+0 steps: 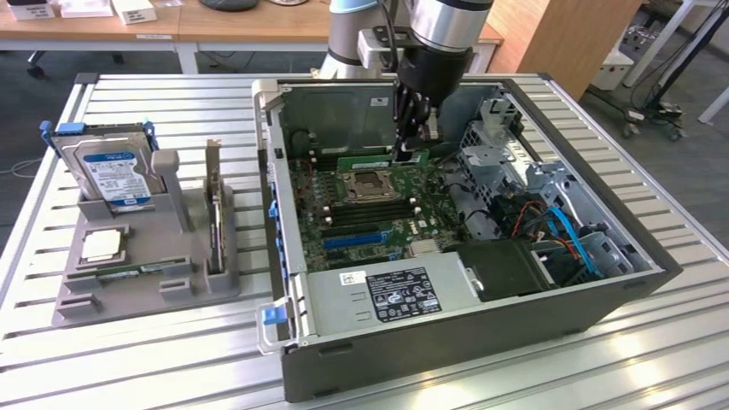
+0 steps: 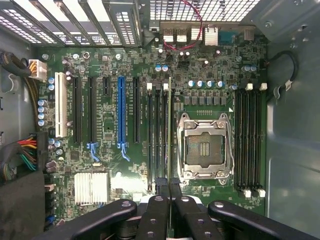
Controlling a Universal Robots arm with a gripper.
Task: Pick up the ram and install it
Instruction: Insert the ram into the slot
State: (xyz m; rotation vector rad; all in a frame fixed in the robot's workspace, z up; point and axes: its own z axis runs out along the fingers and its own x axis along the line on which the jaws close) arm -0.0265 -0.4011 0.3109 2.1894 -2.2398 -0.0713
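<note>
While the gripper [image 1: 412,147] reaches down into the open computer case [image 1: 456,342], its fingers [image 2: 161,189] are drawn close together and pinch the ram [image 1: 381,160] from above. The ram stands on edge over the motherboard [image 1: 353,218], near the board's far edge and just beside the processor socket [image 1: 370,184]. Seen from the wrist, it runs edge-on along the black memory slots [image 2: 157,140]; whether it is seated I cannot tell. Toward the tabletop's [image 1: 137,359] edge at the exterior view's left, a grey holder [image 1: 137,290] carries a hard drive [image 1: 114,171].

Case [image 1: 456,359] top open; drive cage [image 1: 515,158] (cables [image 1: 569,232] too) near claw [image 1: 412,154]
</note>
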